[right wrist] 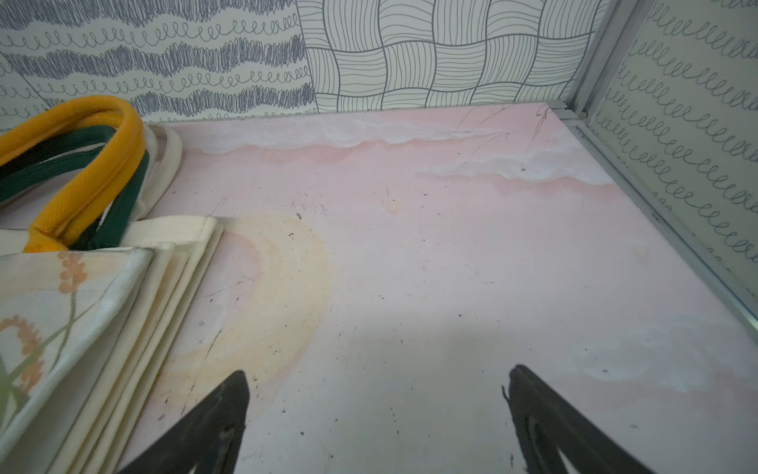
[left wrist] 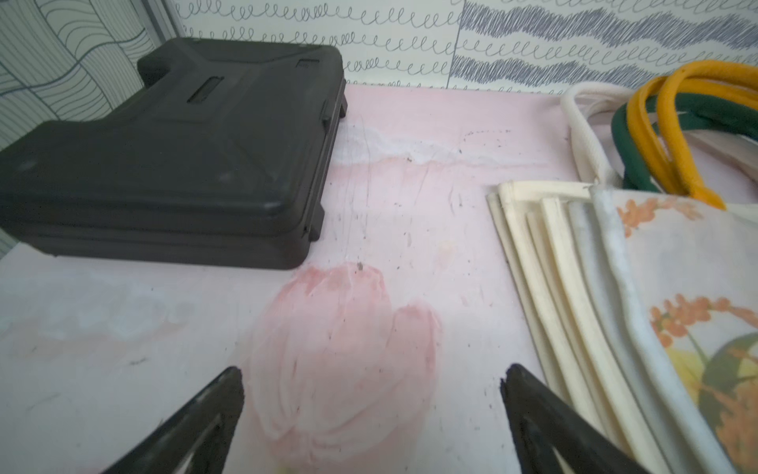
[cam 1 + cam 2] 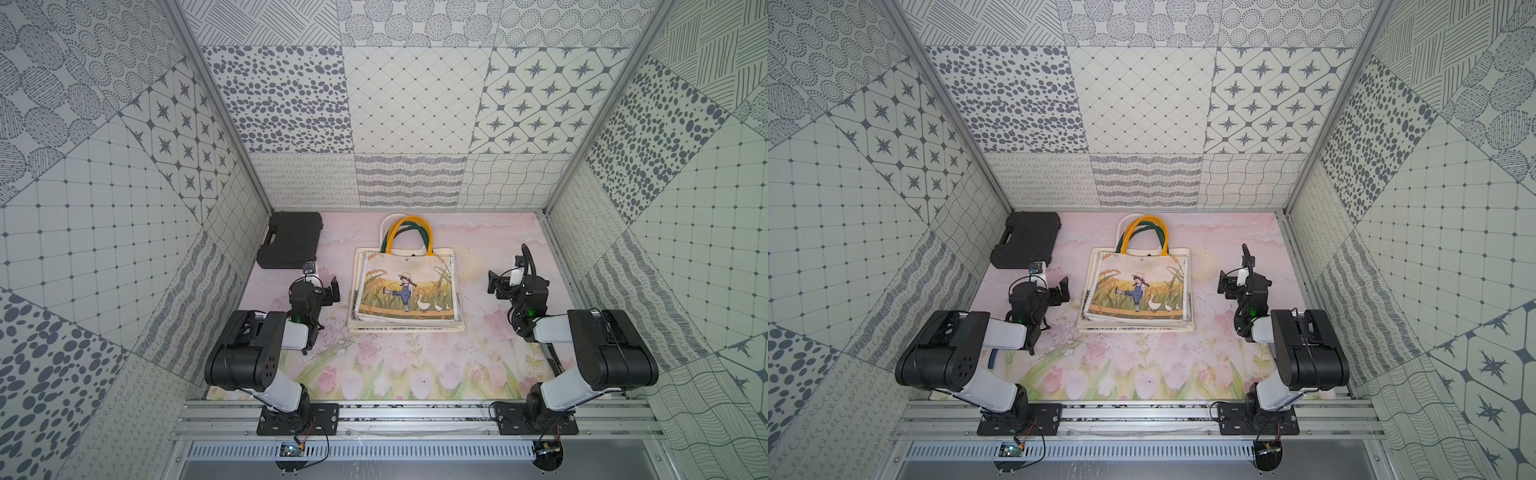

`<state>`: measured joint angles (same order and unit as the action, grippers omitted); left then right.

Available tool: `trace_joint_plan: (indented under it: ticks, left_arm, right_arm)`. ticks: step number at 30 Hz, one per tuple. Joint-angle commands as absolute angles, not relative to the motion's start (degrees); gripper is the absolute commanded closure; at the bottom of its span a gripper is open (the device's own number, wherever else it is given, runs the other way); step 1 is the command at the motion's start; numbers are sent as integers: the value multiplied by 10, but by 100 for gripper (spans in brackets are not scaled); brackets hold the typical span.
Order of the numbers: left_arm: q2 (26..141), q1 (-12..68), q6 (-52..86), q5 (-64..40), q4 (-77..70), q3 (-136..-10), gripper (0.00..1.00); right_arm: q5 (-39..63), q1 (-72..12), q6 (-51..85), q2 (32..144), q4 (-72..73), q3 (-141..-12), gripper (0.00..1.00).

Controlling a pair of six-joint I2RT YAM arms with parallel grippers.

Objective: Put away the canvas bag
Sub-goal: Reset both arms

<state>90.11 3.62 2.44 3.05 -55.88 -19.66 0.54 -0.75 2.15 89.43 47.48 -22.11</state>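
Patterned grey-and-white walls (image 3: 411, 99) box in my workspace, and a pink table (image 3: 415, 365) painted with tulips and clouds fills its floor. My two arms reach in from the near rail, the left arm (image 3: 257, 353) and the right arm (image 3: 598, 353), each bent at the elbow. Between them, at the middle of the table and toward the back wall, the canvas bag (image 3: 405, 291) lies flat on top of a stack of cream bags (image 2: 553, 262), its print of a girl with geese in a field facing up. A black case (image 3: 291, 239), closed, sits in the far left corner, well apart from the stack. My left gripper (image 2: 369, 381) hovers low over bare table just beside the stack's left edge, jaws spread wide and holding nothing. My right gripper (image 1: 377, 381) hangs off the stack's right edge, likewise wide open and empty. The yellow handles (image 3: 409, 219), green handles (image 2: 621, 139) and a white handle (image 2: 582, 135) lie bunched together, pointing at the back wall
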Motion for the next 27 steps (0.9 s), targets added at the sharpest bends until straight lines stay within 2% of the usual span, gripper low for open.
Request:
trace_joint_plan:
  ticks: [1, 27]
  left_arm:
    - [903, 22, 17, -5, -495, -233, 0]
    - [907, 18, 16, -5, -504, -231, 0]
  right_arm:
    - [14, -6, 24, 889, 481, -234, 1]
    - [7, -18, 10, 891, 471, -239, 1]
